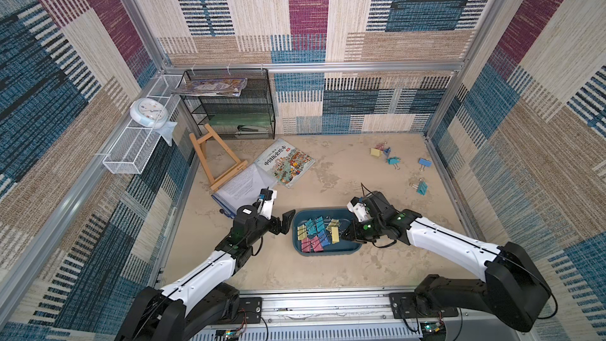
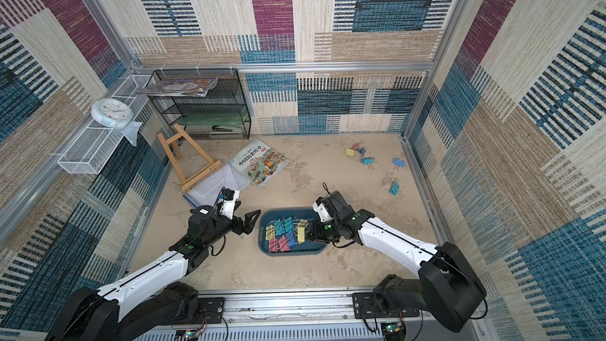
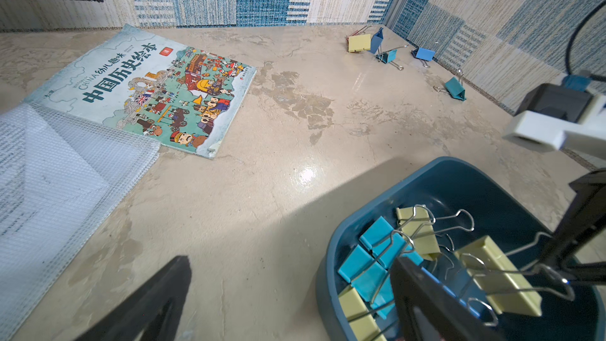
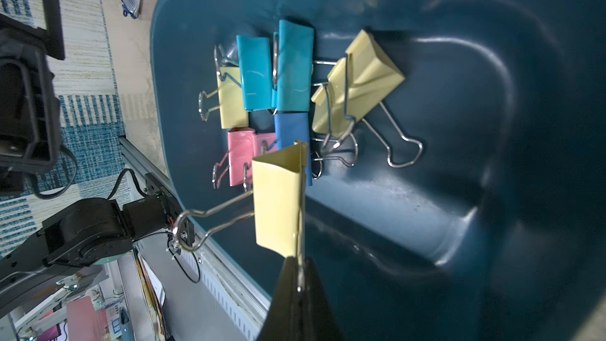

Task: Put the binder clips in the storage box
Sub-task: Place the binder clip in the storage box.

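1. In the storage box (image 1: 344, 216), near the middle of the tabletop (image 1: 344, 175): about seven binder clips (image 1: 313, 234), lying flat.
2. Just above its right side: one yellow clip (image 4: 278, 201), dangling by a wire handle, body left of the right tool (image 4: 297, 268), long edge running near to far.
3. Right tool pinched together on that wire; likely only a release straight down needed.
4. Left tool (image 1: 284, 223) spread wide, empty, just beside the left rim.
5. Not yet boxed, far right: loose clips (image 1: 393, 160), nearer the right arm; count unclear in the cluster.
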You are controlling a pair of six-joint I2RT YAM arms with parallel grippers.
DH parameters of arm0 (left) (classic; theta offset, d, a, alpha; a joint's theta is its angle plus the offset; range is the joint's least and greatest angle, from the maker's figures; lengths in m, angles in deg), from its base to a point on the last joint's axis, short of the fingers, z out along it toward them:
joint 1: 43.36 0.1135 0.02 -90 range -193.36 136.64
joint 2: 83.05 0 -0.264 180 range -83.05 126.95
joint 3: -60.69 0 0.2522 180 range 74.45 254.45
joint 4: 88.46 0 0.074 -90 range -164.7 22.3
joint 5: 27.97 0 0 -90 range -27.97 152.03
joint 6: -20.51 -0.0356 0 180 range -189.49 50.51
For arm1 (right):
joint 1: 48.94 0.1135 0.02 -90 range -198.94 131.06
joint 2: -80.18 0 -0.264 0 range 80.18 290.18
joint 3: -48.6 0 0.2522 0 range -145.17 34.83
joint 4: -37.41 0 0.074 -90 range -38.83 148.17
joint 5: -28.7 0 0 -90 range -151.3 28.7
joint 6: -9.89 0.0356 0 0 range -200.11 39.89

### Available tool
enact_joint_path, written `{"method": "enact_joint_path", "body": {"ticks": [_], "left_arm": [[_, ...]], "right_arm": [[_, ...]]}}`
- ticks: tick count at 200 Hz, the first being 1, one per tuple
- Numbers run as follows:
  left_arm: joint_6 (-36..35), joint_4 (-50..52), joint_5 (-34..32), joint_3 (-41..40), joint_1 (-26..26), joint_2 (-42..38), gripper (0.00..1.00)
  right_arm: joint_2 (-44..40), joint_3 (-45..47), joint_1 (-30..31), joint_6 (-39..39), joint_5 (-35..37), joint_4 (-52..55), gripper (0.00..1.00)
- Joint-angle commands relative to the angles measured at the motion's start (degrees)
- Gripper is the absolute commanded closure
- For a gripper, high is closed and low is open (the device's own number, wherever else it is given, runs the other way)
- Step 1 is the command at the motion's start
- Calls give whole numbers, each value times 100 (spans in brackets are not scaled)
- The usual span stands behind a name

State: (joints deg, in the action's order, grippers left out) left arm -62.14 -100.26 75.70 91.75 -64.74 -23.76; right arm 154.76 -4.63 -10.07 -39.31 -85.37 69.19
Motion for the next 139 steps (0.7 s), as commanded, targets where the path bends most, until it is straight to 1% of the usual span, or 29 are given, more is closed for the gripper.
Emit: {"method": "enact_joint_path", "body": {"ticks": [1,24,48,77,97,109,120,130,139], "left_arm": [[-46,-72,-31,63,4,-22,1],[-50,-63,-40,63,3,-31,1],[-50,-75,-40,63,3,-27,1],[-54,-63,-48,64,4,-31,1],[-59,-58,-58,63,3,-31,1],[-46,-48,-74,55,3,-63,1],[9,-54,-92,29,8,-149,1],[106,-57,-27,19,6,-276,1],[285,-22,46,36,-1,-481,1]], "right_arm": [[247,-37,106,130,217,-210,100],[469,-51,188,168,254,-288,100],[556,-77,250,212,289,-356,85],[436,-201,310,201,561,-127,74],[143,-335,312,156,1061,267,60],[-144,-406,317,101,1396,474,45],[-414,-496,312,49,1786,670,36],[-629,-651,314,-9,2206,876,30],[-823,-774,312,4,2695,1016,28]]}}
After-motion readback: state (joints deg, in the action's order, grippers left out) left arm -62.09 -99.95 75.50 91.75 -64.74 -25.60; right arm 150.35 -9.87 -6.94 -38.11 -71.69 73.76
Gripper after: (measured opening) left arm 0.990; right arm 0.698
